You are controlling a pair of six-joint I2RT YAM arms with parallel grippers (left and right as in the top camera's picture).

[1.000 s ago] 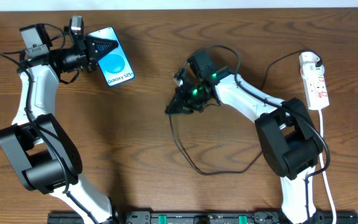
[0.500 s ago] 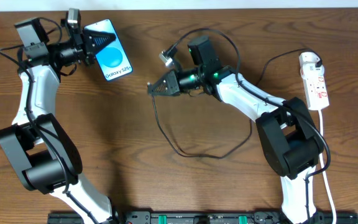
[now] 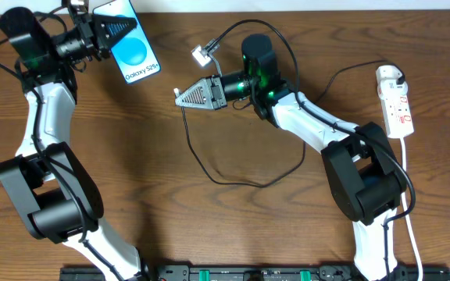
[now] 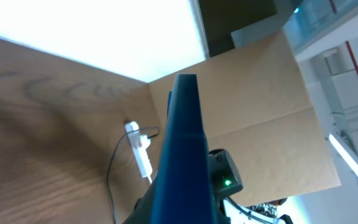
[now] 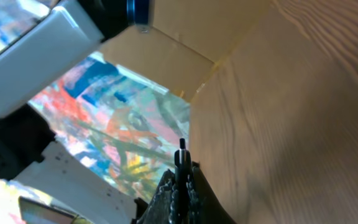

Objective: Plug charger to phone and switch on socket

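Note:
The phone (image 3: 133, 53), its blue screen facing up, is lifted off the table at the far left, with my left gripper (image 3: 112, 33) shut on its top end. In the left wrist view the phone (image 4: 183, 143) shows edge-on as a dark blue slab that hides the jaws. My right gripper (image 3: 183, 96) points left toward the phone, a short gap away, shut on the charger plug tip (image 5: 181, 153). The charger cable (image 3: 233, 182) loops over the table and runs to the white adapter (image 3: 389, 75) in the socket (image 3: 398, 108) at the far right.
The socket (image 4: 140, 148) and its cord also show small in the left wrist view, with the right arm's green light (image 4: 227, 183) below it. A white cord (image 3: 409, 199) runs from the socket toward the front edge. The arm bases stand at the front.
My left gripper has carried the phone farther back and left. My right gripper has swung left and up with the plug tip, now level and pointing at the phone; the cable loop followed.

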